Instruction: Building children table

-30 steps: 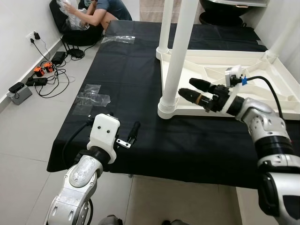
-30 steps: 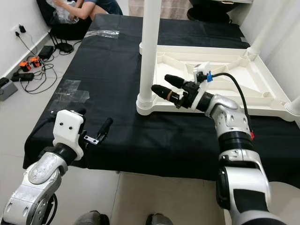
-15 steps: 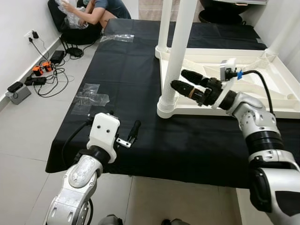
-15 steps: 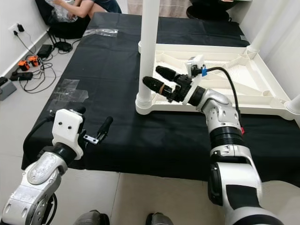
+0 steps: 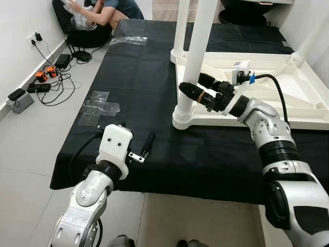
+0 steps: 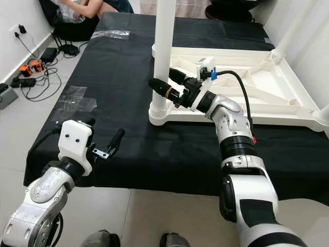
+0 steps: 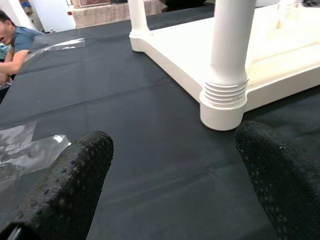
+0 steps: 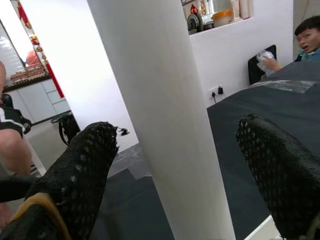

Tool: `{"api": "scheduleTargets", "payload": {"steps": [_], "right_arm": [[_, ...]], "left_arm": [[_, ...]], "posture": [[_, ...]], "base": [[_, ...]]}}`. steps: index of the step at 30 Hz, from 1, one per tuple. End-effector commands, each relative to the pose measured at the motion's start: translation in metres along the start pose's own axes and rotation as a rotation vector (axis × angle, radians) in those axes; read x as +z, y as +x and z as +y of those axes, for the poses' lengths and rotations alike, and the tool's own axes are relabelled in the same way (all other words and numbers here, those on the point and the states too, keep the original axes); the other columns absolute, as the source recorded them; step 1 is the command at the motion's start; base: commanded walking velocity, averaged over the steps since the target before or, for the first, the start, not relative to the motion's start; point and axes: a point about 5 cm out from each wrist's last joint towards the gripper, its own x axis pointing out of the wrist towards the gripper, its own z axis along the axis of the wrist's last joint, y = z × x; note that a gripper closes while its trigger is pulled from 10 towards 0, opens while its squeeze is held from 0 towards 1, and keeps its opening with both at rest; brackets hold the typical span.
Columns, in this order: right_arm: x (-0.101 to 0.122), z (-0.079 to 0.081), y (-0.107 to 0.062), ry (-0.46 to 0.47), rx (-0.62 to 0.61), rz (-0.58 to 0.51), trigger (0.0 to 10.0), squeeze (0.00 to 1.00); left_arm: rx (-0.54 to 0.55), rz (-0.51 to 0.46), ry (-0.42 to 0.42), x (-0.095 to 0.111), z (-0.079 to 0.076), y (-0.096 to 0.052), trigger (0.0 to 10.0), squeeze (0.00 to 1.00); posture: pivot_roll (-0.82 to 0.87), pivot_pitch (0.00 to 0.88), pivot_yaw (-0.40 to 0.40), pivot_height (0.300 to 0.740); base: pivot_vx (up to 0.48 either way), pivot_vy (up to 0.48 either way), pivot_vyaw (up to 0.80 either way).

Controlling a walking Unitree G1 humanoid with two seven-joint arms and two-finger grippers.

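A: Where is the table in all this?

B: The upturned cream plastic children's table top (image 5: 308,110), a shallow tray with ribbed moulding inside, lies on the black cloth sheet (image 5: 139,77) spread over a raised platform. Two round white plastic legs stand up from its near-left corners. The nearer smooth white tube leg (image 5: 198,46) sits in a ringed, threaded collar (image 7: 223,95) at the corner.

A: And the right gripper (image 5: 198,88)?

B: It reaches in from the right at that nearer leg, a little above the collar. Its two knobbly black rubber fingers (image 8: 75,175) are spread apart, one on each side of the tube. The wrist view shows a gap between each pad and the white surface, so it straddles the leg without clamping it.

A: The left one?

B: The left gripper (image 5: 141,149), behind a boxy white wrist housing, hangs low over the near edge of the cloth, well apart from the table. Its dimpled black fingers (image 7: 70,190) are splayed wide and hold nothing.

A: Anything else about?

B: Crinkled clear plastic wrapping (image 5: 100,107) lies flat on the cloth to the left. Black cables and plugs (image 5: 51,77) trail over the pale glossy floor tiles by the wall. At the far corner a person in a blue-grey shirt (image 5: 110,10) crouches with more clear wrapping.
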Motion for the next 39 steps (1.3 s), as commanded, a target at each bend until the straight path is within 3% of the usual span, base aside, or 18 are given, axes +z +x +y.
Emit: {"api": "scheduleTargets", "payload": {"steps": [1, 14, 21, 25, 39], "right_arm": [[0.002, -0.001, 0.006, -0.028, -0.034, -0.011, 10.0, 0.00], [0.005, 0.007, 0.013, -0.054, 0.012, -0.035, 10.0, 0.00], [0.005, 0.011, 0.017, -0.125, 0.022, -0.025, 10.0, 0.00], [0.001, 0.011, 0.020, -0.162, -0.003, 0.007, 10.0, 0.00], [0.005, 0.008, 0.026, -0.162, -0.055, -0.004, 10.0, 0.00]], "left_arm": [[0.001, 0.004, -0.003, 0.000, -0.002, -0.001, 10.0, 0.00], [0.002, 0.003, -0.002, 0.000, -0.002, -0.001, 10.0, 0.00], [0.002, 0.005, -0.001, 0.000, -0.002, -0.002, 10.0, 0.00], [0.000, 0.003, 0.000, 0.000, -0.002, -0.001, 10.0, 0.00], [0.003, 0.003, 0.000, 0.000, -0.002, -0.001, 10.0, 0.00]], "posture": [[0.09, 0.160, -0.070, 0.740], [0.09, 0.159, -0.072, 0.740], [0.09, 0.156, -0.072, 0.740], [0.09, 0.156, -0.072, 0.740], [0.09, 0.152, -0.076, 0.740]], "base": [[0.000, 0.000, 0.00], [0.000, 0.000, 0.00], [0.000, 0.000, 0.00], [0.000, 0.000, 0.00], [0.000, 0.000, 0.00]]}}
